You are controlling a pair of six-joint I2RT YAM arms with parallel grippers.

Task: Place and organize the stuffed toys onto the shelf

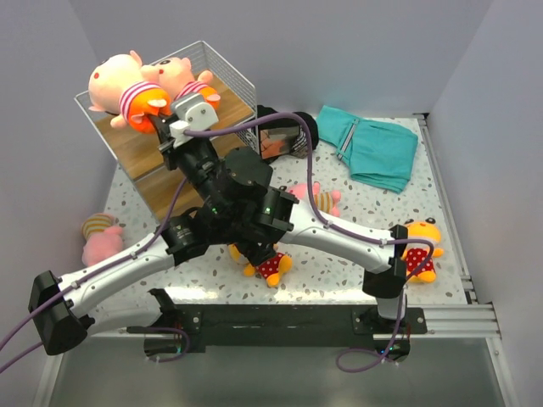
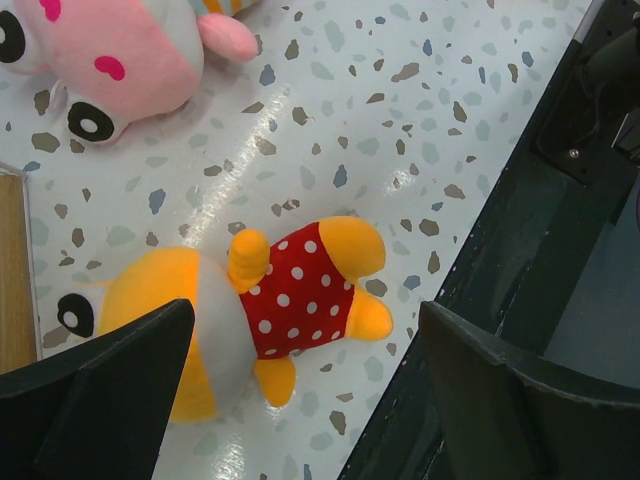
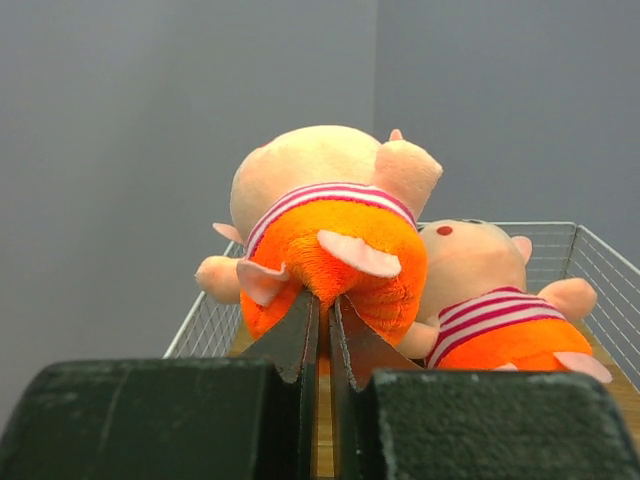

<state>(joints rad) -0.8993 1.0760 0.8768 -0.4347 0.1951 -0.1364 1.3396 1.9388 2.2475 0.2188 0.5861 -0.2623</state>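
The shelf (image 1: 242,85) stands at the back left, with white wire sides and wooden boards. Two pink toys in striped tops and orange shorts are at its top, one lying on the top board and the other held just above it. My right gripper (image 1: 159,125) is shut on the orange shorts of the left one (image 1: 123,89); in the right wrist view my right gripper (image 3: 325,298) pinches that toy's shorts (image 3: 330,240), beside the second toy (image 3: 500,310). My left gripper (image 2: 305,320) is open, hovering above a yellow toy in a red polka-dot outfit (image 2: 290,295), which also shows in the top view (image 1: 270,264).
More toys lie on the table: a pink one at the left (image 1: 100,242), a pink one in the middle (image 1: 322,199), and a yellow one at the right (image 1: 420,246). A teal cloth (image 1: 377,148) and a black bundle (image 1: 284,136) lie at the back. The black front rail (image 2: 520,230) is close to the yellow toy.
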